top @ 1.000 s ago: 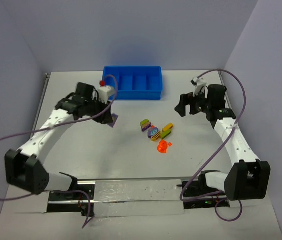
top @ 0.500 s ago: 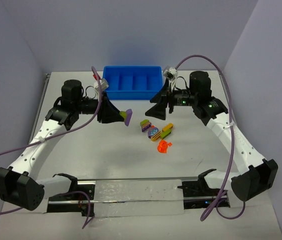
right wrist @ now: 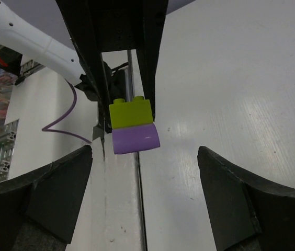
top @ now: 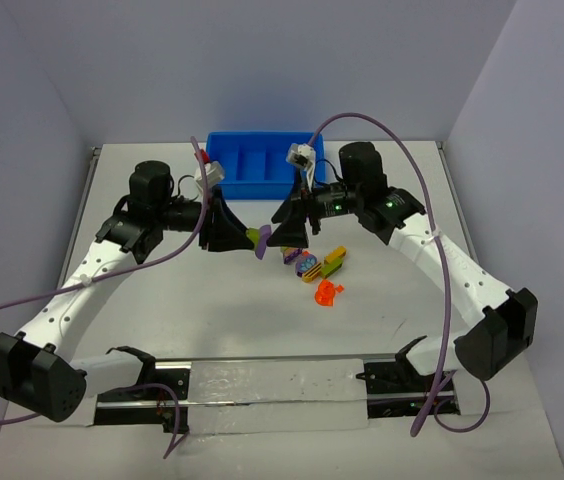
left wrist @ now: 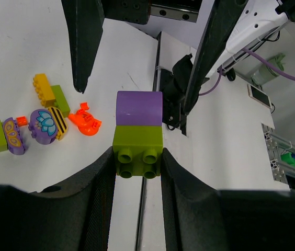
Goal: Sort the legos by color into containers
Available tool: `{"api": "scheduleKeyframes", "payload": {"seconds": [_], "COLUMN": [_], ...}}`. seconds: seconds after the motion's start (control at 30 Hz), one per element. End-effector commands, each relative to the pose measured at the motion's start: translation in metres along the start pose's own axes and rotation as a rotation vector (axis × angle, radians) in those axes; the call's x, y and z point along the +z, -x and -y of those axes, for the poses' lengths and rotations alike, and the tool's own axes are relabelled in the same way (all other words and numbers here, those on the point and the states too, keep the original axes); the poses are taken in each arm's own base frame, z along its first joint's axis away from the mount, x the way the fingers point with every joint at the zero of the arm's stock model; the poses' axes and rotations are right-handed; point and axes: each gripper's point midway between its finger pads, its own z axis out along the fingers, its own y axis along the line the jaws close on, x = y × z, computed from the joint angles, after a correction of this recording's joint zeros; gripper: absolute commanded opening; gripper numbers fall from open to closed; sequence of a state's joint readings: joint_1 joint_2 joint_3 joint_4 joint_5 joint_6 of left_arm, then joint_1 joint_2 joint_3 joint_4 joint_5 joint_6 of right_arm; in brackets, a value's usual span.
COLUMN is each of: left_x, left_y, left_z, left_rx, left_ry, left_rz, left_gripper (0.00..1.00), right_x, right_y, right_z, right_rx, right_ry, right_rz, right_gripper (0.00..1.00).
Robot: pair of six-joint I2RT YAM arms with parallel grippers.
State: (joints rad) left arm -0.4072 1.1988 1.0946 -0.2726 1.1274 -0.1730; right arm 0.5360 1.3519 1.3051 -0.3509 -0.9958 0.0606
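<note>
My left gripper (top: 246, 238) is shut on an olive-green brick (left wrist: 138, 152) with a purple brick (left wrist: 139, 109) stacked on its far end, held above the table. The stack also shows in the right wrist view (right wrist: 132, 126). My right gripper (top: 282, 234) is wide open and faces the stack end-on, its fingers (right wrist: 50, 193) apart from it on both sides. Loose legos lie on the table: a green-purple piece (top: 290, 250), a purple patterned piece (top: 307, 264), a yellow-green piece (top: 334, 260) and an orange-red piece (top: 328, 292). The blue bin (top: 262, 190) is behind.
The blue bin's four compartments sit at the table's back centre. Grey walls close the left, back and right. A metal rail (top: 262, 385) runs along the near edge between the arm bases. Purple cables loop from both arms.
The right arm has swung left to face the held stack with its gripper open. The left gripper has carried the stack slightly right. The loose legos have not moved.
</note>
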Motion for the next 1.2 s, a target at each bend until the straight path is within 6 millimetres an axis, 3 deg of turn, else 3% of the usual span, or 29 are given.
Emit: {"api": "scheduleKeyframes", "payload": {"seconds": [0.0, 0.4, 0.57, 0.6, 0.67, 0.77, 0.9, 0.97, 1.0, 1.1, 1.17], "left_x": [0.0, 0.003, 0.004, 0.004, 0.005, 0.006, -0.006, -0.031, -0.033, -0.066, -0.085], "left_y": [0.009, 0.008, 0.005, 0.005, 0.002, 0.0, 0.004, 0.014, 0.018, 0.025, 0.021], "left_z": [0.012, 0.012, 0.009, 0.008, 0.006, 0.002, -0.017, -0.046, -0.049, -0.089, -0.109], "left_rx": [0.069, 0.057, 0.051, 0.049, 0.039, 0.027, 0.016, -0.009, 0.007, -0.002, -0.057], "left_ry": [-0.049, -0.066, -0.059, -0.056, -0.057, -0.051, 0.032, 0.145, 0.155, 0.26, 0.291], "left_rz": [0.021, 0.013, 0.005, 0.005, 0.001, -0.005, 0.012, 0.052, 0.052, 0.039, 0.025], "left_gripper": [0.0, 0.0, 0.0, 0.0, 0.0, 0.0, 0.0, 0.0, 0.0, 0.0, 0.0], "right_x": [0.004, 0.014, 0.013, 0.013, 0.013, 0.011, 0.007, -0.004, -0.005, -0.025, -0.039], "right_y": [0.016, 0.012, 0.01, 0.009, 0.01, 0.01, 0.006, 0.002, -0.001, -0.005, -0.007], "right_z": [-0.014, -0.018, -0.023, -0.024, -0.028, -0.03, -0.023, -0.002, 0.0, 0.037, 0.057], "right_rx": [-0.052, -0.041, -0.043, -0.043, -0.041, -0.035, -0.071, -0.049, -0.041, 0.001, 0.019], "right_ry": [0.049, 0.112, 0.149, 0.156, 0.176, 0.181, 0.149, 0.086, 0.081, -0.004, -0.045], "right_rz": [0.011, -0.02, -0.032, -0.035, -0.038, -0.042, -0.056, -0.048, -0.05, -0.053, -0.065], "right_gripper": [0.86, 0.66, 0.42, 0.34, 0.06, 0.0, 0.0, 0.0, 0.0, 0.0, 0.0]}}
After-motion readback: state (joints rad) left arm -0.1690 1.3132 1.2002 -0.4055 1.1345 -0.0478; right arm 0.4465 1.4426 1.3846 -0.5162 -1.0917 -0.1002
